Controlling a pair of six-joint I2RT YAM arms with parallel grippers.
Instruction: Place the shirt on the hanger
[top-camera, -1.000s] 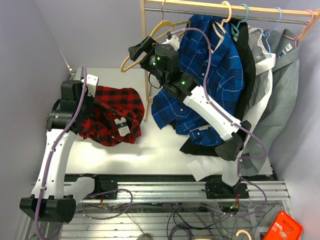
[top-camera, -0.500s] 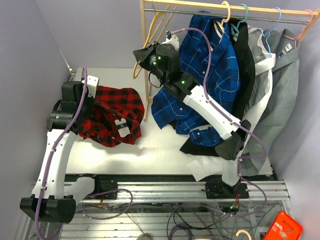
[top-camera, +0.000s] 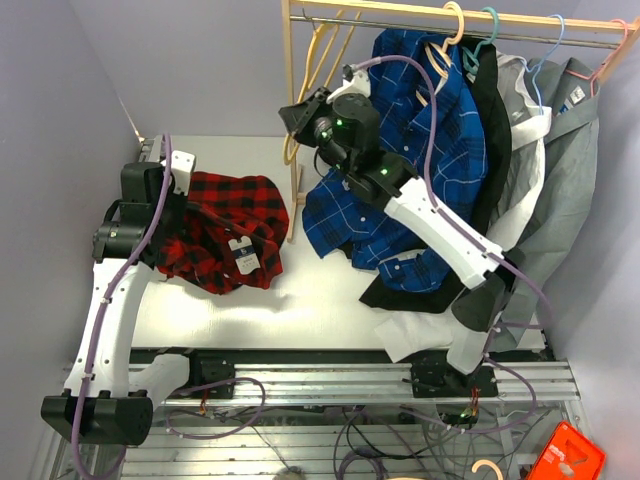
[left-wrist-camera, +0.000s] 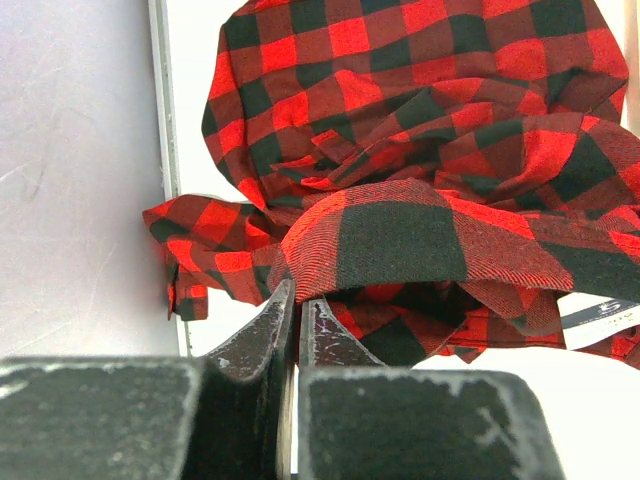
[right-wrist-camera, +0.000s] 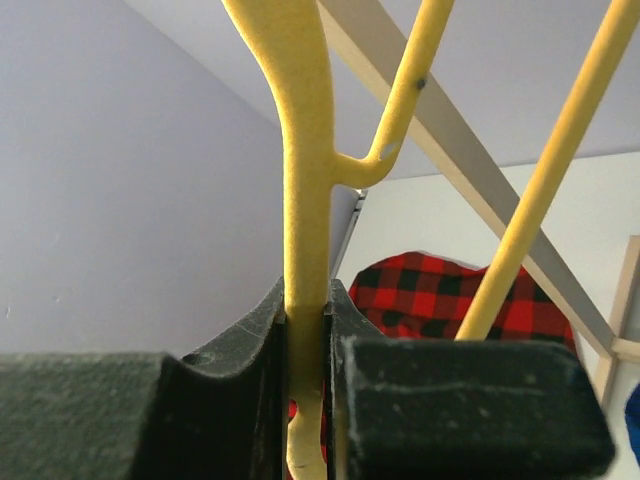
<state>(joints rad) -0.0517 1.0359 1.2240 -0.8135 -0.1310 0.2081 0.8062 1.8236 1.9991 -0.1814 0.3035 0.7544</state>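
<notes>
The red-and-black plaid shirt (top-camera: 225, 225) lies bunched on the left of the white table (top-camera: 320, 290), its white label (top-camera: 243, 255) facing up. My left gripper (top-camera: 170, 210) sits at the shirt's left edge, and in the left wrist view it (left-wrist-camera: 297, 300) is shut on a fold of the shirt (left-wrist-camera: 400, 150). The pale yellow hanger (top-camera: 318, 55) hangs from the rail by the rack's left post. My right gripper (top-camera: 297, 118) is shut on it. The right wrist view shows one bar of the hanger (right-wrist-camera: 300, 150) pinched between the jaws (right-wrist-camera: 305, 310).
A wooden rack (top-camera: 291, 90) with a rail (top-camera: 400, 22) stands on the table. On it hang a blue plaid shirt (top-camera: 430, 140), dark clothes and a grey shirt (top-camera: 570, 190), on teal (top-camera: 487, 22) and pink (top-camera: 615, 42) hangers. A purple wall (top-camera: 60, 120) stands at the left.
My right gripper has closed on the hanger and moved a little right. The hanger has shifted a little right with it and still tilts, its lower end to the left. The left arm and shirt have not moved.
</notes>
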